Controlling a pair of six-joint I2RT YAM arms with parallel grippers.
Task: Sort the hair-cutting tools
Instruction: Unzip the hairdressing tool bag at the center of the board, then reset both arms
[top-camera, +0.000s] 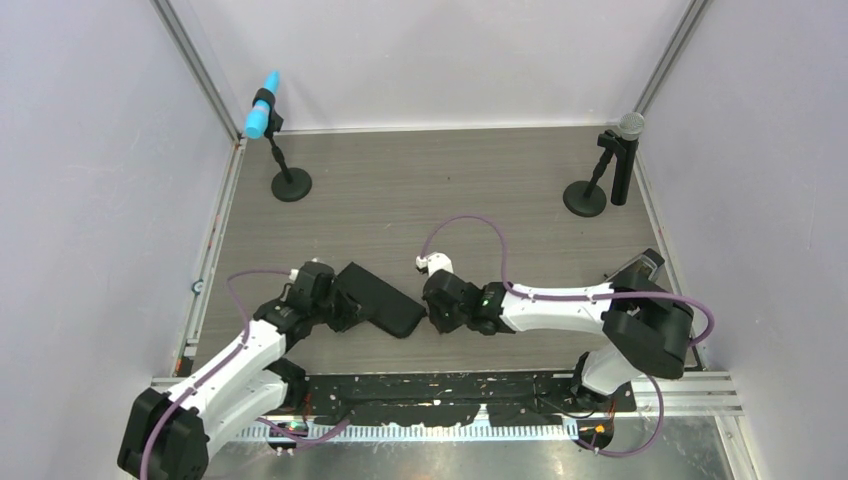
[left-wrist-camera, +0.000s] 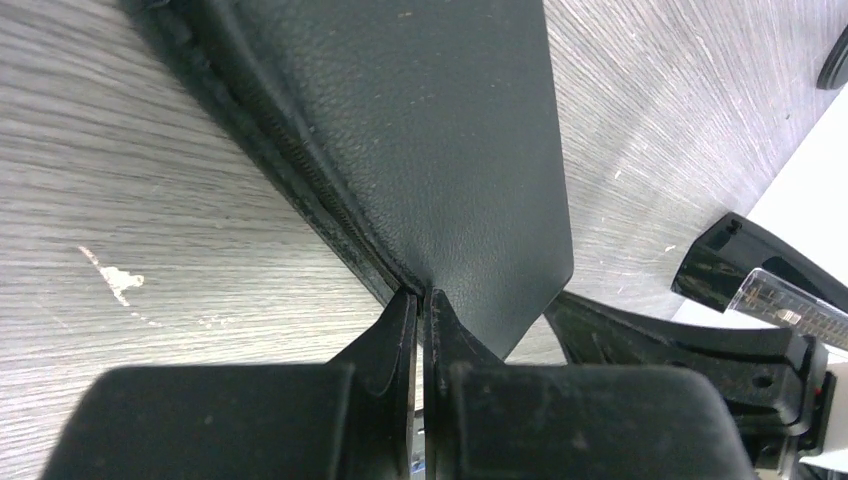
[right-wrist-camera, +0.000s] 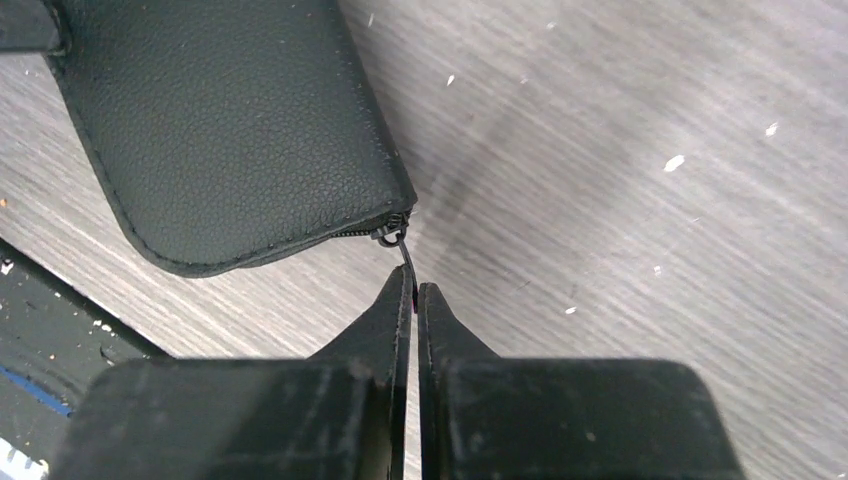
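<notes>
Near edge: a black strip (top-camera: 430, 395) with pale worn spots is laid along the front of the table (top-camera: 400, 200), by the two arm bases.
Left gripper (left-wrist-camera: 421, 300): the fingers are pressed together and are clamped on one edge of the zip case (top-camera: 385, 300), just where the zip seam is met. From the wrist view the dark grained face of the case is seen rising away from the fingertips.
Right gripper (right-wrist-camera: 414, 292): the fingers are brought together, and the thin zipper pull (right-wrist-camera: 405, 260) is pinched between their tips. The pull is stretched straight from the slider, which sits at a rounded corner of the case.
Zip case: it is flat, black and grained. It is placed slantwise on the grey wood-pattern table between the two grippers, with the left gripper at its left end and the right gripper at its right end.
Hair-cutting tools: they are not seen in any view, so their place cannot be told.
Cable: a purple cable (top-camera: 470, 225) is looped over the table behind the right wrist.
Far left corner: a microphone with blue foam head (top-camera: 264, 105) is held on a stand with a round black base.
Far right corner: a microphone with grey mesh head (top-camera: 628, 125) is set upright beside its round black base.
</notes>
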